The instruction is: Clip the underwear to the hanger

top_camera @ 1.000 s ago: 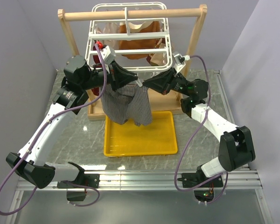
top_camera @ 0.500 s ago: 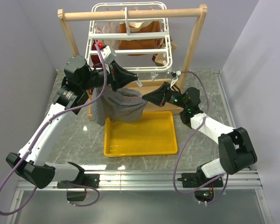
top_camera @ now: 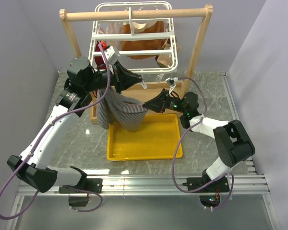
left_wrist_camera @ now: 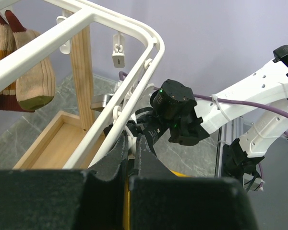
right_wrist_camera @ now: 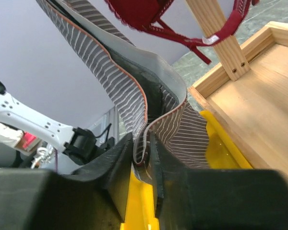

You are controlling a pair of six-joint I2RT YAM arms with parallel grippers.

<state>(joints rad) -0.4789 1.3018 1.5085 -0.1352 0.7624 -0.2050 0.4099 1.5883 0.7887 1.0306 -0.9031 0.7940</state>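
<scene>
Sagging underwear (top_camera: 125, 112), long axis crosswise

- The right tool (top_camera: 145, 104) now sits lower, away from the hanger (top_camera: 133, 40) rim and nearer the yellow tray (top_camera: 149, 146).
- The underwear (top_camera: 121, 111) hangs bunched and narrower, its edge in the right tool.
- The right arm (top_camera: 206, 125) folds inward.

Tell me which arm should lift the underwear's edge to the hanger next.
Right. The right gripper is slightly open around the underwear waistband, below the hanger. The left gripper is at the rim, apparently shut on a clip, so it looks occupied.
</scene>
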